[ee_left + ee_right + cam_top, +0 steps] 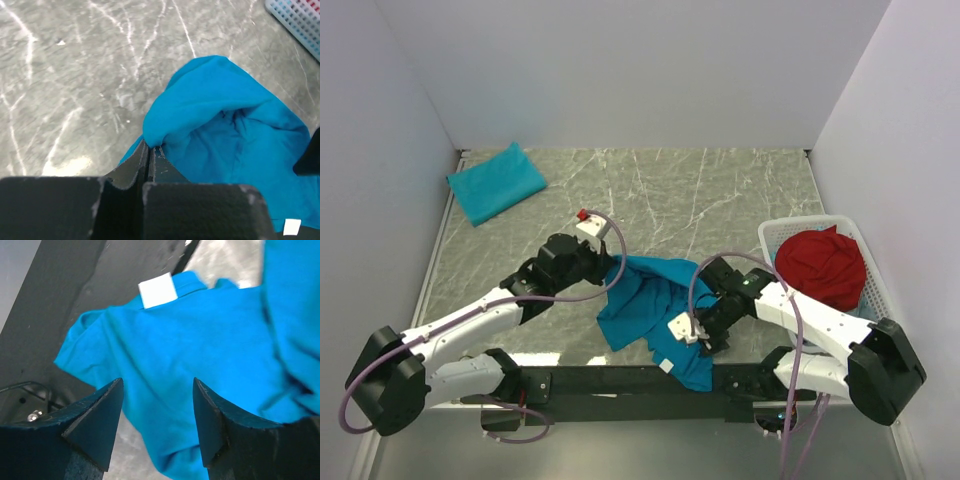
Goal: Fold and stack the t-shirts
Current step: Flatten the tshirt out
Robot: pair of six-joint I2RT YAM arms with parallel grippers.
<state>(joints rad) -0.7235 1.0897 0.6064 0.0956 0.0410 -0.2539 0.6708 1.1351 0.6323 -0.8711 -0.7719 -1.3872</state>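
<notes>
The left fingers (131,167) are clamped on a fold of the crumpled t-shirt (645,305), which lies at the near middle of the tabletop (700,200); the right fingers (97,417) stand spread over it near its white label (157,290); a folded t-shirt (495,182) lies in the far left corner.

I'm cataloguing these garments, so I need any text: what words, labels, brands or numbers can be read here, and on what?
None can be read.
White neck label on the crumpled teal t-shirt: looks blank, any print too blurred to tell.
Folded teal t-shirt, red cloth, white basket: no text visible.
</notes>
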